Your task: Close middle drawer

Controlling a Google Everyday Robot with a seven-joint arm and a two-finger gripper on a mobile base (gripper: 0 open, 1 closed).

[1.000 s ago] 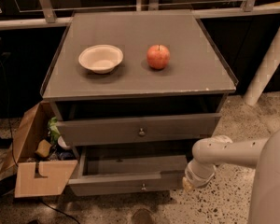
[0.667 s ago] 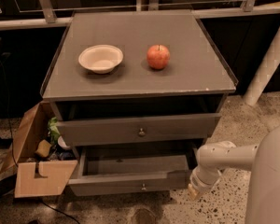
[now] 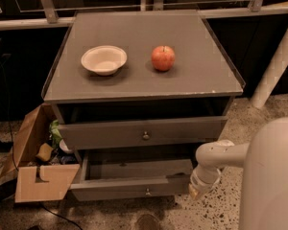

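The middle drawer [image 3: 115,189] is the lower of the two dark-grey drawers showing. It is pulled well out, its inside visibly empty, with a small round metal knob [image 3: 148,191] at the centre of its front. My gripper [image 3: 197,191] hangs on the white arm [image 3: 221,155] that comes in from the right. It sits low at the right end of this drawer's front panel, which it hides. I cannot tell if it touches the panel.
The drawer above [image 3: 145,135] stands slightly out under the grey cabinet top [image 3: 201,75]. A white bowl [image 3: 104,59] and a red apple [image 3: 162,57] sit on that top. An open cardboard box [image 3: 43,181] lies on the floor at the left. A white post [image 3: 273,71] stands at the right.
My gripper has dropped lower beside the drawer's right front corner. The drawer itself has not visibly moved.
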